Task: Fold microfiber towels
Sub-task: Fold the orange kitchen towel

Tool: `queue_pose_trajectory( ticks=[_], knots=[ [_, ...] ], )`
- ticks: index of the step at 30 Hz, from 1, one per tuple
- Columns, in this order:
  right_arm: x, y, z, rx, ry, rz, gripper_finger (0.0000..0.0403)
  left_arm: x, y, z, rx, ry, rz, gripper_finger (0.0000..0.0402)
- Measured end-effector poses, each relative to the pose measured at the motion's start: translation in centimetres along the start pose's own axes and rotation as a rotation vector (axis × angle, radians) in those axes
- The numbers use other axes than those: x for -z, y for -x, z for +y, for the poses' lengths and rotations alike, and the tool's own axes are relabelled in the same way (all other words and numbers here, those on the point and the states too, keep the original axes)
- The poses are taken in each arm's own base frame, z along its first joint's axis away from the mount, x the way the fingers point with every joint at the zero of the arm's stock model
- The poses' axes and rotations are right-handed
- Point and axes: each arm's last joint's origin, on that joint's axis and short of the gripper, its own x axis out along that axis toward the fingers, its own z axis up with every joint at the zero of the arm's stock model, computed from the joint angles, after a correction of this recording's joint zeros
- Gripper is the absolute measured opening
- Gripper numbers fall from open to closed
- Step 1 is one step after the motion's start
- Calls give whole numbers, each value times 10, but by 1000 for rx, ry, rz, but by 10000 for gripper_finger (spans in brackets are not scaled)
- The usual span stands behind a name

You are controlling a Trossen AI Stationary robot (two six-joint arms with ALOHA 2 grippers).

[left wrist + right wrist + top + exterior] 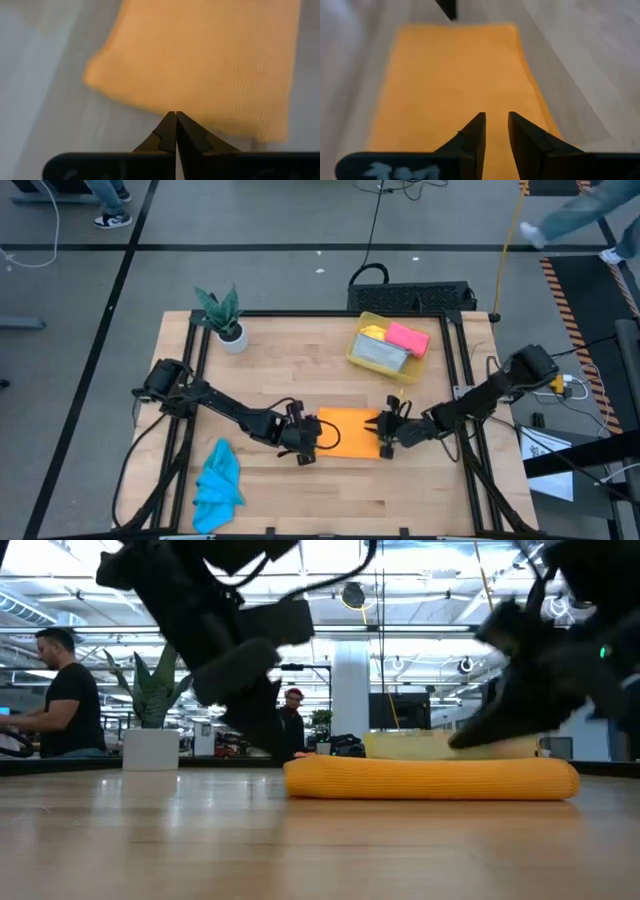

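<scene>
Left end effector (312,442) fingers together, empty, at the orange towel's (348,434) left edge; right end effector (385,438) slightly apart over its right edge, holding nothing. Orange towel folded flat, mid-table (420,490). Blue towel (217,485) crumpled, unfolded. Pink (408,338), yellow, grey towels in bin (356,352), fold state unclear.

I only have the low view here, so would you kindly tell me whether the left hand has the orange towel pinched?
Observer: No. The left hand is shut on nothing, just off one edge of the orange towel.
Operator: Thank you. And the right hand?
Observer: The right hand is slightly parted over the opposite end, with no cloth between its fingers.
Operator: Where are the other towels?
Observer: A blue towel lies crumpled near the table's front left; pink, yellow and grey ones sit in the yellow bin.
</scene>
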Motion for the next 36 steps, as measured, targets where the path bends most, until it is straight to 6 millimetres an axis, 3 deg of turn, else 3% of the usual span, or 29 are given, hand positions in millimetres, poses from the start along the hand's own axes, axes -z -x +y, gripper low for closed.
queue_pose_trajectory(
  ticks=[5, 8, 13, 17, 21, 25, 30, 36],
  knots=[
    [-6, 12, 8, -42, 22, -54, 73, -16, 6, -4, 62, 51, -140, 18],
    [-2, 10, 9, -29, 39, -35, 73, -22, -1, -11, 175, 45, -198, 6],
    [9, -5, -1, 41, 31, 43, 73, -11, -21, -17, 245, 15, -129, 12],
    [17, -9, -7, 84, 19, 118, 73, -1, -28, -16, 207, -5, -54, 18],
    [20, -3, -9, 82, -76, 179, 73, 3, -28, -8, 26, -12, -53, 8],
    [18, 8, -3, -10, -144, 211, 73, -2, -19, 2, -29, -91, -47, 5],
    [9, 22, 9, -124, -148, 145, 73, -20, 12, 14, -46, -58, -115, 19],
    [-1, 24, 21, -210, -74, 16, 73, -40, 26, 6, 108, -103, -285, 4]
  ],
)
